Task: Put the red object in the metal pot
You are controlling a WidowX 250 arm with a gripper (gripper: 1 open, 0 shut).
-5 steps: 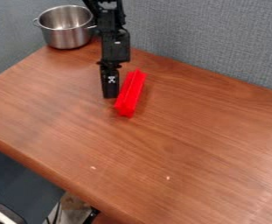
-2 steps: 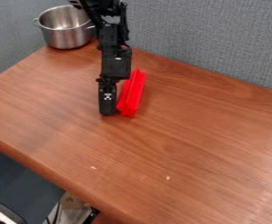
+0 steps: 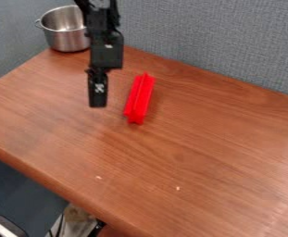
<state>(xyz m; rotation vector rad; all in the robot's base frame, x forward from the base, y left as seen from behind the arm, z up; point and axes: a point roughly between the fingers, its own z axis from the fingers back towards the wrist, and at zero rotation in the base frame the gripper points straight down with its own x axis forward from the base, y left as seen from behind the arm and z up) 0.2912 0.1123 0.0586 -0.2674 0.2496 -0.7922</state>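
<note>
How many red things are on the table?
1: the red block lies on the wooden table, right of the robot's hand. None looks hidden.

From my station I see an arm [image 3: 104, 37] that is black all over, built of blocky, box-like segments stacked one after another, with a bulkier knot of dark parts at its upper end near the frame's top edge. Its hand [image 3: 98, 90] is a narrow black rectangular piece bearing a small white marking, something like an X, on the face turned toward my camera; finer details such as screws or cables are too blurred to tell.
</note>
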